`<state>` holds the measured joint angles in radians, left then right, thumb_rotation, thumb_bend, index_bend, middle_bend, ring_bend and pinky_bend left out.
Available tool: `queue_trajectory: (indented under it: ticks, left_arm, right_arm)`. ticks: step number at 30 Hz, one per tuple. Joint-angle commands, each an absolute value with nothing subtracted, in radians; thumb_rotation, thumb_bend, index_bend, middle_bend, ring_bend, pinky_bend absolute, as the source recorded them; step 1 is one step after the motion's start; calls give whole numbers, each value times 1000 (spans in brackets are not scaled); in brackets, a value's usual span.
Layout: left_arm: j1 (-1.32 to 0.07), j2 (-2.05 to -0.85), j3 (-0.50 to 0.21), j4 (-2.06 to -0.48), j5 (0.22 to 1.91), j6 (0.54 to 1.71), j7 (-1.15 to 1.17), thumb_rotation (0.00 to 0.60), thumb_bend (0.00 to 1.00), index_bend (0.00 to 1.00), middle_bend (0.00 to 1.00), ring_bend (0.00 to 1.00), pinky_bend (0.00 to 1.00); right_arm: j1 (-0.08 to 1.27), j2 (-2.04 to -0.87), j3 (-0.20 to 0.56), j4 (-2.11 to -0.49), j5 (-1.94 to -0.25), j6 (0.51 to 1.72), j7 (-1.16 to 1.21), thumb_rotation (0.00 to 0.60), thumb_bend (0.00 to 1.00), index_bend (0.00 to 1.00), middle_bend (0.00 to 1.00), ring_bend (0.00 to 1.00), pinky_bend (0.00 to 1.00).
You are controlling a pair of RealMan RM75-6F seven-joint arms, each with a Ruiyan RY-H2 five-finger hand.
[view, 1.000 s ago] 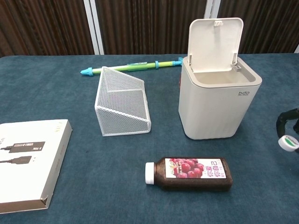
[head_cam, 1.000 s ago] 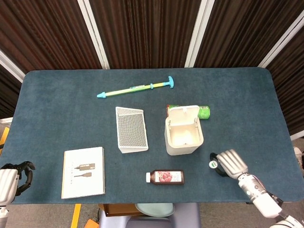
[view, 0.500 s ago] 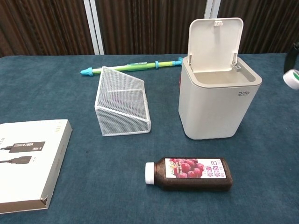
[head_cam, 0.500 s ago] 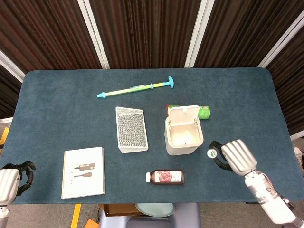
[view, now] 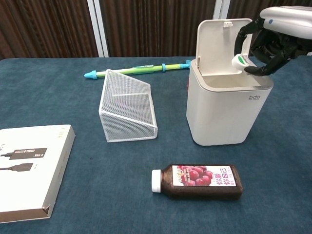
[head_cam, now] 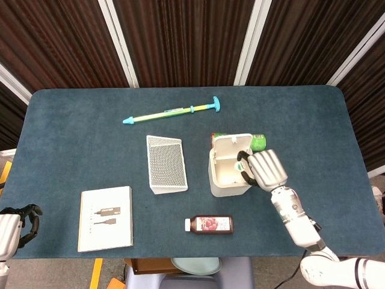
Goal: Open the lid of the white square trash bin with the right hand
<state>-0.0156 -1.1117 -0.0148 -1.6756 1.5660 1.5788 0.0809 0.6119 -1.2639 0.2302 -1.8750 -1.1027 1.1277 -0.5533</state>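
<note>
The white square trash bin (head_cam: 230, 187) (view: 224, 112) stands right of the table's middle. Its lid (view: 224, 44) (head_cam: 231, 142) is raised upright at the back, and the inside shows. My right hand (head_cam: 264, 168) (view: 273, 41) hovers over the bin's right rim, fingers curled. It pinches a small white round object with green on it (view: 240, 62) (head_cam: 240, 165) just above the opening. My left hand (head_cam: 12, 226) is held up at the table's near left corner, its dark fingers curled in on nothing; the chest view does not show it.
A white mesh holder (head_cam: 166, 164) (view: 127, 106) lies left of the bin. A dark juice bottle (head_cam: 209, 224) (view: 197, 181) lies in front of it. A white box (head_cam: 106, 218) sits near left, a green-yellow stick (head_cam: 171, 111) lies far back, and a green item (head_cam: 258, 142) lies behind the bin.
My right hand has risen from the table at the near right and swung left, carrying the small round object over the bin's opening. The lid stays up. The left hand has barely moved.
</note>
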Motion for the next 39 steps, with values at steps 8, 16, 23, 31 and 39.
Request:
queue_trajectory:
  ticks: [8,16,23,31,39]
  left_arm:
    - [-14,-1112,-15,-1676,1568,1581,82,600,576,521,636,672,516]
    - [-18,-1116,-10,-1678,1570,1570,92,600,577,520,636,671,516]
    - [-17,-1118,-10,-1683,1570,1572,112,600,576,520,637,671,517]
    - [-18,-1124,-15,-1678,1558,1568,130,600,575,520,637,671,517]
    - [-12,-1152,-37,-1653,1544,1597,138,600,576,520,627,667,519]
  right_arm:
    - [601,-1241,204,-1855,-1102,1130,-508,600,166,204,891,895,1000]
    - [394,-1072,54,-1932,-1458,1346,-285,600,146,293,524,469,747]
    - [221,-1039,-57,-1766,-1610,1538,-116,600,151,401,400,287,431]
    - [192,-1114,-53,-1525,-1542,1472,47,600,210,187,184,39,127]
    - [189,-1138,-44,-1510,-1555,1454,-38,600,213,89,96,0,114]
